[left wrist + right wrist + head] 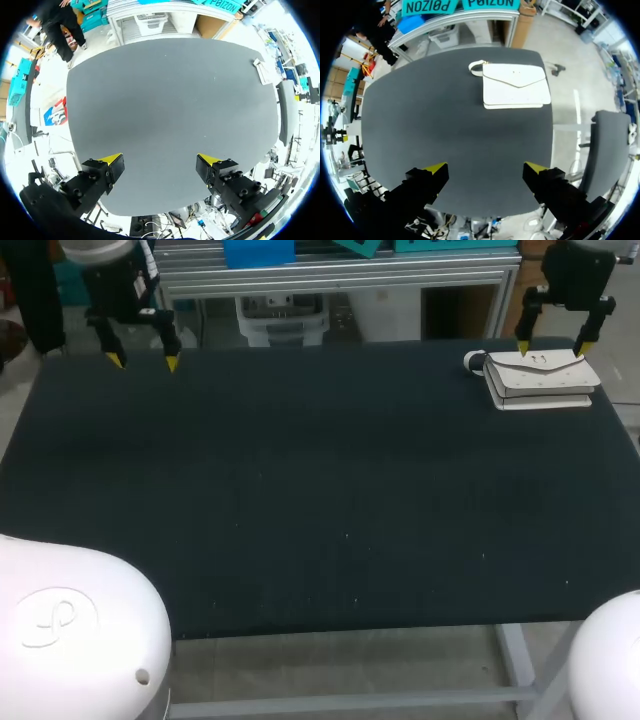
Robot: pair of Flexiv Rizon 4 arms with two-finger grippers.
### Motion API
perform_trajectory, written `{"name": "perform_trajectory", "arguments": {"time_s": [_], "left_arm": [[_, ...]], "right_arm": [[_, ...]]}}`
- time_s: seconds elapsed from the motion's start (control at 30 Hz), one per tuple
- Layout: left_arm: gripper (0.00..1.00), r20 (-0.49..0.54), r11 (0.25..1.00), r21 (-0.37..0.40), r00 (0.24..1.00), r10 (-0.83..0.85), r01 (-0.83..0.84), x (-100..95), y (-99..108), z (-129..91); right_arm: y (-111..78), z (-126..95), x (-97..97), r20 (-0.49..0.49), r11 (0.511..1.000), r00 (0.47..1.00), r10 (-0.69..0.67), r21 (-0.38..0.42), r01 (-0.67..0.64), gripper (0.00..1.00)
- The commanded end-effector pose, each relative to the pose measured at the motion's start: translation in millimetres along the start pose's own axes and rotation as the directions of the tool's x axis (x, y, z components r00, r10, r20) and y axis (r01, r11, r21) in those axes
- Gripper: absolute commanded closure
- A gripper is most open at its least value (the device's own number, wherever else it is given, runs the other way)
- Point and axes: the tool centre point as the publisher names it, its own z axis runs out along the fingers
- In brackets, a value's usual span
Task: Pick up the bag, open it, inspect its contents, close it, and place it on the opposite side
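Note:
A white bag [541,378] with a flap lies flat at the far right corner of the dark table [300,490]. In the right wrist view the bag [515,85] lies well ahead of my right gripper [485,172], its flap closed and a small loop at one end. My right gripper [553,345] hangs open short of the bag, holding nothing. My left gripper [143,361] is open over the left part of the table, empty. From the left wrist view the bag [263,71] shows small at the far side, distant from my left gripper [160,162].
The table's far edge runs well beyond both grippers. A metal frame [340,280] stands behind it.

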Motion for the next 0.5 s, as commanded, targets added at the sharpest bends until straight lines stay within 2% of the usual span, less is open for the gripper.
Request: {"name": "perform_trajectory", "arguments": {"time_s": [0.03, 0.2, 0.23, 0.3, 0.33, 0.5], "left_arm": [[0.00, -0.096, 0.972, 0.121, 0.972, 0.215, -0.203, 4.1, 17, 4], [0.00, -0.154, 0.887, 0.206, 0.881, 0.447, -0.414, 16.1, 25, 6], [0.00, -0.166, 0.847, 0.231, 0.838, 0.519, -0.479, 19.5, 26, 7], [0.00, -0.172, 0.789, 0.263, 0.777, 0.605, -0.556, 23.9, 30, 8], [0.00, -0.172, 0.734, 0.292, 0.721, 0.671, -0.613, 27.6, 32, 9], [0.00, -0.129, 0.555, 0.351, 0.548, 0.826, -0.754, 43.3, 42, 15]], "right_arm": [[-2.3, 5, -26.4, -0.069, 1.000, 0.998, -0.009, -0.026, 0.008, 0.00], [3.1, 10, -53.7, -0.117, 1.000, 0.993, 0.011, -0.027, -0.014, 0.00], [4.9, 11, -61.9, -0.147, 0.999, 0.989, 0.021, -0.023, -0.024, 0.00], [7.7, 14, -71.8, -0.145, 0.999, 0.989, 0.040, -0.017, -0.043, 0.00], [10.3, 17, -79.6, -0.168, 0.998, 0.984, 0.053, -0.010, -0.055, 0.00], [18.6, 24, -106.1, -0.207, 0.995, 0.973, 0.098, 0.005, -0.099, 0.00]]}}
